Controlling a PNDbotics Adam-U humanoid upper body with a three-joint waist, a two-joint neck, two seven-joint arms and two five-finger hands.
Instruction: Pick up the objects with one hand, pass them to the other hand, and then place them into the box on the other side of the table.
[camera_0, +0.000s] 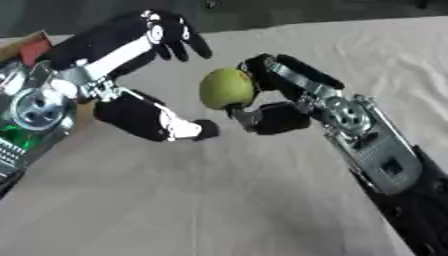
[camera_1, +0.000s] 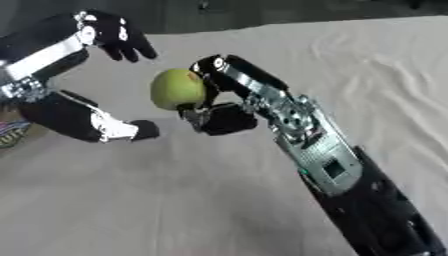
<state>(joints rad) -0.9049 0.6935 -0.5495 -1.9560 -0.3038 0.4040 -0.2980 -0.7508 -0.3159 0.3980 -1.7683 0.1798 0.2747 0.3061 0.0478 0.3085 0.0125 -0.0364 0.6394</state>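
One green fruit (camera_0: 227, 88) sits near the picture's centre, raised above the cloth-covered worktop (camera_0: 219, 200), pinched between the right hand's (camera_0: 282, 95) curled fingers and thumb. At nine o'clock of it, the left hand (camera_0: 153, 75) spreads wide, fingers above, thumb below, not touching.

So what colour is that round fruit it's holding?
Yellow-green fruit, held in the right hand; clearest in the left eye view.

No readable text

Nothing legible shows on either arm, the fruit, the box or the cloth.
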